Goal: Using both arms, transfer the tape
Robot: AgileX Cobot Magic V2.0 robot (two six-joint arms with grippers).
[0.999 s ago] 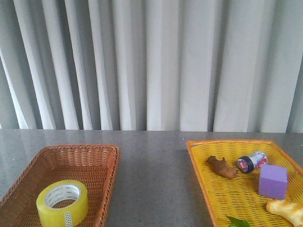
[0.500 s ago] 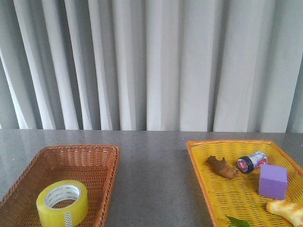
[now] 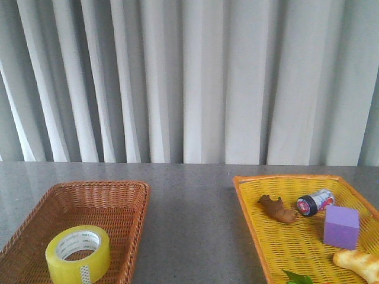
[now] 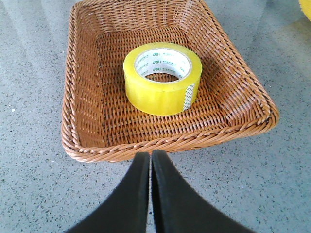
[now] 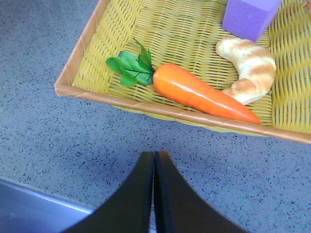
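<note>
- Front view: the tape [image 3: 77, 253] lies flat in the brown wicker basket [image 3: 127, 192] on the left of the grey table [image 3: 192, 219], its core hole facing up. On the right, the yellow basket [image 3: 251, 219] holds a purple cube [image 3: 341, 226], a small brown toy animal [image 3: 277, 208], a little jar on its side [image 3: 315, 202], a bread roll [image 3: 357, 263] and a scrap of green leaf at the picture's lower edge. Neither arm shows in this view.
- Left wrist view: the left gripper [image 4: 149, 162] has its two black fingers pressed together, with nothing between them. It hangs over bare table just outside the brown basket's near rim. The tape [image 4: 162, 77] sits straight ahead of the fingertips, inside the basket, well apart from them, with its ring axis vertical. The left arm is plainly the nearer one, so the first pickup likely falls to it; the fingers would have to part and pass over the rim first.
- Right wrist view: the right gripper [image 5: 154, 160] is likewise closed and empty, over the table just outside the yellow basket's rim. Ahead of it lie a toy carrot [image 5: 199, 92] with green leaves, the bread roll [image 5: 250, 73] and a corner of the purple cube [image 5: 250, 17]. No tape is visible here.
</note>
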